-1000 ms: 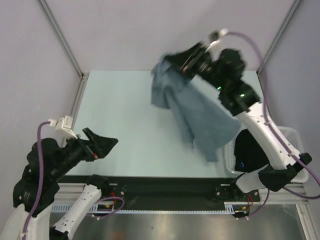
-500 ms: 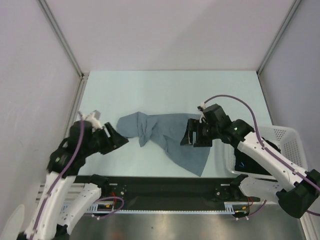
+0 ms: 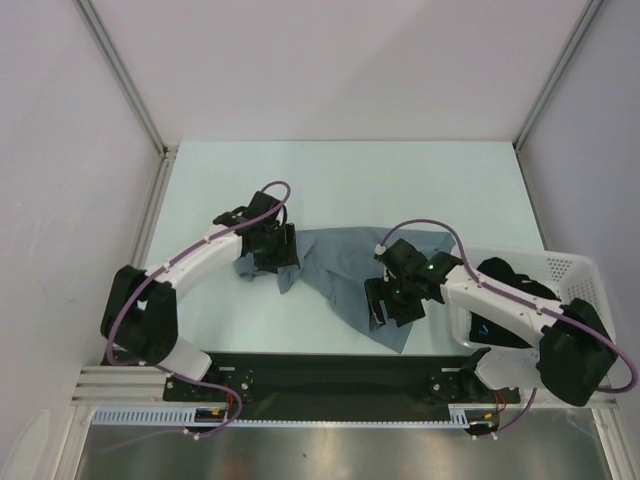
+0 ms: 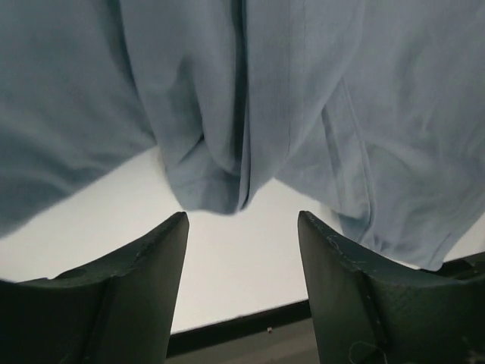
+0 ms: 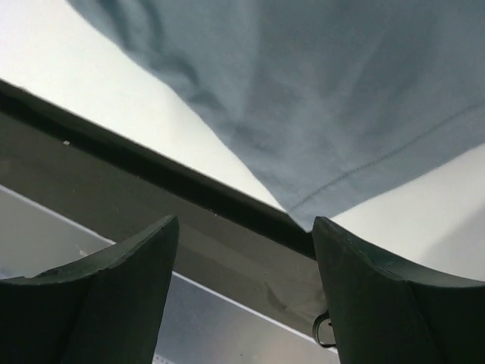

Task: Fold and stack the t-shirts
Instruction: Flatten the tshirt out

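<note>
The slate grey-blue t-shirt [image 3: 335, 262] lies crumpled on the table, with one corner pointing at the near edge. My left gripper [image 3: 272, 252] hovers over its bunched left end. In the left wrist view its fingers [image 4: 151, 258] stand apart with nothing between them, and folds of the shirt [image 4: 242, 98] lie just beyond the tips. My right gripper [image 3: 385, 305] is over the shirt's near right part, open and empty [image 5: 244, 221], with the hemmed corner [image 5: 318, 114] ahead of it. The black t-shirt [image 3: 510, 285] lies in the basket.
A white lattice basket [image 3: 580, 265] stands at the table's right edge beside the right arm. The black front rail [image 3: 320, 365] runs along the near edge. Pale table surface [image 3: 400, 180] lies behind the shirt.
The right gripper let go of the grey-blue shirt, which went from hanging in the air to lying on the table. Both arms moved in over it, the left from the far left.
</note>
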Tool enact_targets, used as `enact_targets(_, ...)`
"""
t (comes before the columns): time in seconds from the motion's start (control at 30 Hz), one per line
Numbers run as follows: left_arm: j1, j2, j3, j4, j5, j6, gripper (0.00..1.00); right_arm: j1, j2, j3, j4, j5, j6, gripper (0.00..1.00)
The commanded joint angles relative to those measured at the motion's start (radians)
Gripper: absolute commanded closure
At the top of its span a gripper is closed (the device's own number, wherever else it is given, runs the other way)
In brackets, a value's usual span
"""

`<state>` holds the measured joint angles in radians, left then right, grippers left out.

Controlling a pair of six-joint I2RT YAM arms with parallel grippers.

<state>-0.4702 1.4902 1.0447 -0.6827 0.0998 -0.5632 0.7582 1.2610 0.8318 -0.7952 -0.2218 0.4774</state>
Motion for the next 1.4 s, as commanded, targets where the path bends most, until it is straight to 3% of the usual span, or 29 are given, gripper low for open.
enact_targets(0.0, -0.004, 0.066, 0.075, 0.083, -0.022, 0.078, 0.35, 0.033, 0.061, 0.016, 0.12, 0.047, 0.015, 0.25)
enact_targets(0.2, -0.001, 0.22, 0.124, 0.121, 0.076, 0.095, 0.39, 0.039, 0.262, 0.078, 0.079, 0.148, 0.018, 0.32)
enact_targets(0.27, 0.005, 0.254, 0.127, 0.127, 0.072, 0.092, 0.51, 0.036, 0.296, 0.075, 0.068, 0.163, 0.017, 0.32)
enact_targets(0.33, 0.024, 0.287, 0.13, 0.12, 0.074, 0.098, 0.8, 0.026, 0.31, 0.063, 0.074, 0.171, 0.021, 0.32)
enact_targets(0.4, 0.064, 0.277, 0.13, 0.059, 0.043, 0.115, 1.0, 0.015, 0.331, 0.064, 0.077, 0.168, 0.024, 0.34)
enact_targets(0.6, 0.099, -0.008, 0.017, -0.078, -0.138, 0.2, 0.99, -0.095, 0.389, 0.09, 0.1, 0.153, 0.014, 0.36)
enact_targets(0.63, 0.099, -0.051, -0.006, -0.089, -0.124, 0.201, 0.99, -0.114, 0.415, 0.105, 0.112, 0.139, 0.007, 0.36)
enact_targets(0.77, 0.108, -0.216, -0.188, -0.106, 0.143, 0.148, 1.0, -0.248, 0.535, 0.164, 0.157, 0.03, -0.037, 0.36)
enact_targets(0.93, 0.107, -0.477, -0.38, -0.116, 0.192, 0.031, 0.99, -0.321, 0.664, 0.305, 0.084, 0.062, -0.115, 0.43)
enact_targets(1.0, 0.107, -0.565, -0.382, -0.15, 0.213, 0.008, 0.83, -0.327, 0.673, 0.339, 0.056, 0.081, -0.131, 0.42)
enact_targets(1.03, 0.107, -0.585, -0.377, -0.181, 0.239, -0.009, 0.64, -0.327, 0.672, 0.346, 0.042, 0.085, -0.143, 0.41)
enact_targets(1.07, 0.104, -0.6, -0.374, -0.19, 0.27, -0.017, 0.34, -0.326, 0.655, 0.349, 0.03, 0.085, -0.146, 0.41)
enact_targets(1.13, 0.093, -0.651, -0.359, -0.213, 0.31, -0.035, 0.32, -0.319, 0.617, 0.337, 0.005, 0.087, -0.148, 0.4)
enact_targets(1.23, 0.082, -0.747, -0.287, -0.294, 0.212, -0.079, 0.3, -0.289, 0.517, 0.31, -0.021, 0.094, -0.151, 0.4)
enact_targets(1.37, 0.085, -0.76, -0.219, -0.26, 0.095, -0.099, 0.05, -0.264, 0.436, 0.309, -0.03, 0.099, -0.137, 0.39)
